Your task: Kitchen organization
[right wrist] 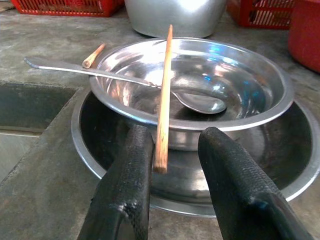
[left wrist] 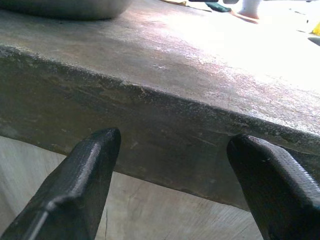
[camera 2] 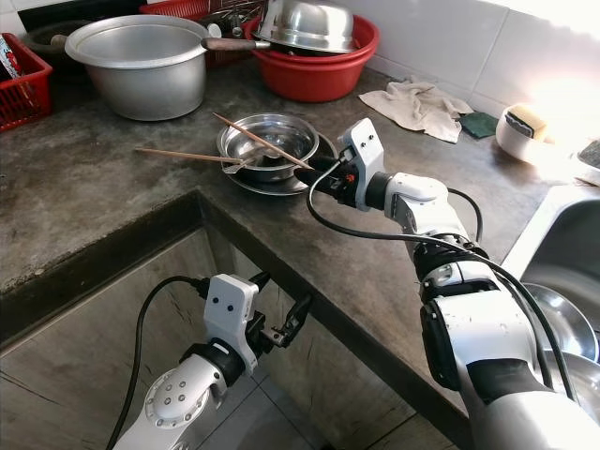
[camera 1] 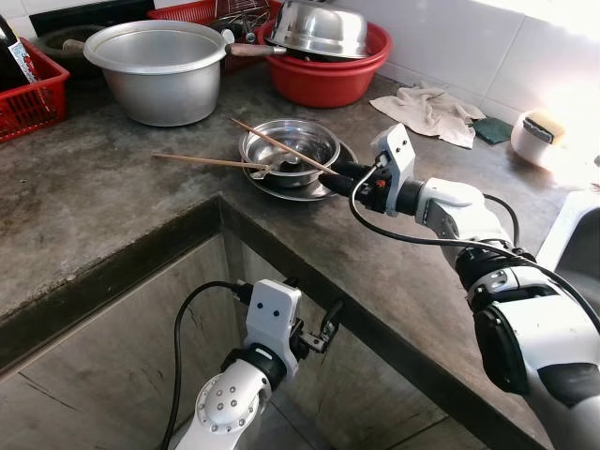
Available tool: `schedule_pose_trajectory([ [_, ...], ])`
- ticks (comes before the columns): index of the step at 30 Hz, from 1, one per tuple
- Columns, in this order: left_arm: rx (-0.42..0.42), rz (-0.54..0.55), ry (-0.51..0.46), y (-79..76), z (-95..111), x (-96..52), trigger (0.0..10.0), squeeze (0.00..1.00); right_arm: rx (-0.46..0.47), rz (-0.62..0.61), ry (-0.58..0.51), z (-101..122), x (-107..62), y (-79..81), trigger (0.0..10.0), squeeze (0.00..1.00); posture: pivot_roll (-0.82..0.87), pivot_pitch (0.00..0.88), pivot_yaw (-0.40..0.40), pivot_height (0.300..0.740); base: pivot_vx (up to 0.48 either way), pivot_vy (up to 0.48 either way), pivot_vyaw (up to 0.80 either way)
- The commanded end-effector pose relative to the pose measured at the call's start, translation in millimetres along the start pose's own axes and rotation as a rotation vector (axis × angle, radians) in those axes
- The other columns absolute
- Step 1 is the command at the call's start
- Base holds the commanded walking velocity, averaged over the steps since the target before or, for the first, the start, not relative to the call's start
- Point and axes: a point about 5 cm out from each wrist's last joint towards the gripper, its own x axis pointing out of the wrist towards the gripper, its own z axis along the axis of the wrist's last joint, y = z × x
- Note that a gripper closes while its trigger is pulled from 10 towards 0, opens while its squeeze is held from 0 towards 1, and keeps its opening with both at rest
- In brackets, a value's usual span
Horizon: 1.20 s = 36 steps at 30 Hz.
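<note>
A steel bowl [camera 1: 305, 141] sits in a steel plate [camera 1: 292, 194] on the grey stone counter [camera 1: 112, 187], near its inner corner. One wooden chopstick [camera 1: 272, 142] lies slanted across the bowl's rim. A second chopstick [camera 1: 202, 161] rests at the bowl's left side and sticks out to the left. A spoon [right wrist: 150, 82] lies in the bowl. My right gripper [camera 1: 334, 179] is at the plate's near edge, open, its fingers [right wrist: 132, 165] on either side of the slanted chopstick's [right wrist: 163, 100] near end. My left gripper [camera 1: 314, 314] hangs open below the counter's edge [left wrist: 165, 105].
Behind the bowl stand a large aluminium pot [camera 1: 159, 70] and a red basin [camera 1: 328, 82] holding an upturned steel bowl. A red basket [camera 1: 33, 98] is at the far left. A cloth [camera 1: 431, 111], a green scourer [camera 1: 492, 129] and a white cup [camera 1: 534, 139] lie right, beside the sink [camera 2: 562, 272].
</note>
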Motion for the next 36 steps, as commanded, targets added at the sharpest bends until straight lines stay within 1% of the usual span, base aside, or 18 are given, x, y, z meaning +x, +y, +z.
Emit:
schedule_pose_trajectory([
  [1, -0.002, -0.017, 0.010, -2.3, -1.3, 0.6, 10.0, 0.00, -0.017, -0.002, -0.014, 8.2, -2.0, -3.9, 10.0, 0.00, 0.10, 0.164, -0.100, 0.740, 0.000, 0.000, 0.00],
  [36, 0.000, -0.014, 0.009, -1.9, -1.0, 0.5, 10.0, 0.00, -0.018, -0.002, -0.010, 6.3, -2.1, -3.5, 10.0, 0.00, 0.10, 0.167, -0.101, 0.740, 0.000, 0.000, 0.00],
])
